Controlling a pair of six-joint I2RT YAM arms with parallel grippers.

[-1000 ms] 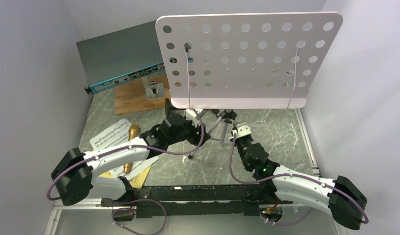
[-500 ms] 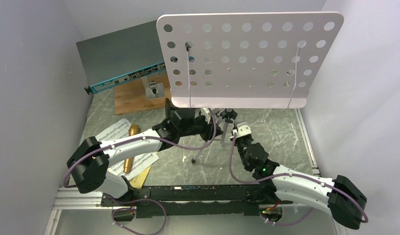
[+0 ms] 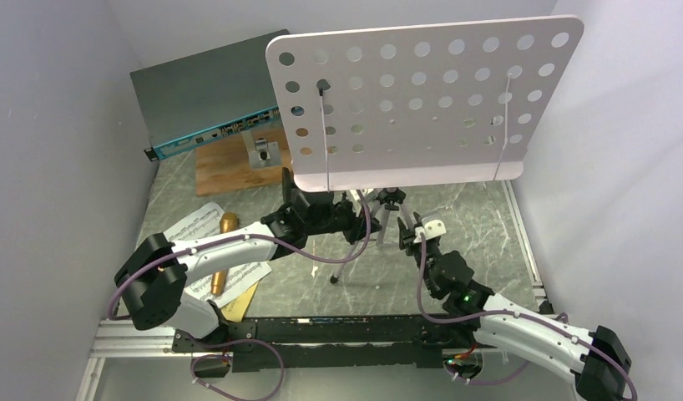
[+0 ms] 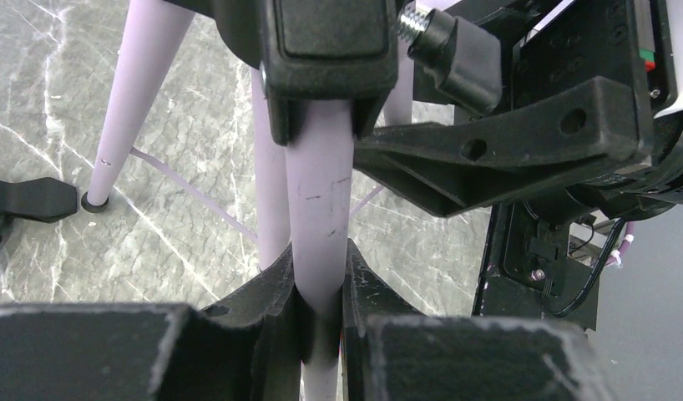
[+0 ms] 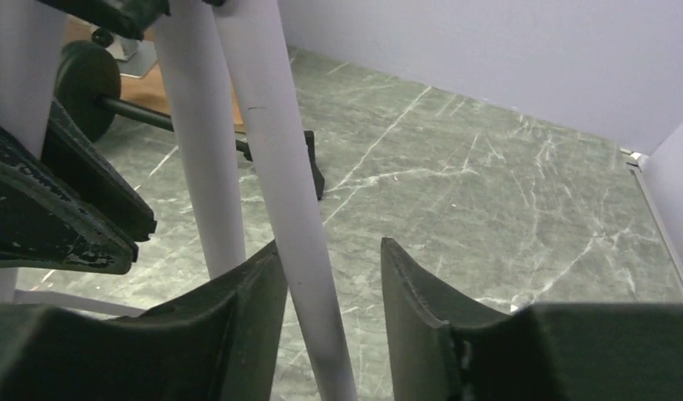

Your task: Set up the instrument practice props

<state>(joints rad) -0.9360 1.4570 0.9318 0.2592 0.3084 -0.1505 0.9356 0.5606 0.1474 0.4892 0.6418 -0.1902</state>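
Music stand [image 3: 422,100]: up on its tripod legs, centre of the table [image 3: 480,234], toward the far side, perforated desk slightly tilted.

Left gripper [image 4: 320,276]: clamped tight on a lilac tube low on the stand. Probably there to steady or shift the whole stand.

Right gripper [image 5: 330,259]: jaws apart around another leg, one finger touching it, gap on the other side. No grip, so the load looks to be on the left arm alone.

Music sheets [image 3: 192,227] and gold microphone [image 3: 228,222]: flat at near left, partly under the left arm, not yet set up.
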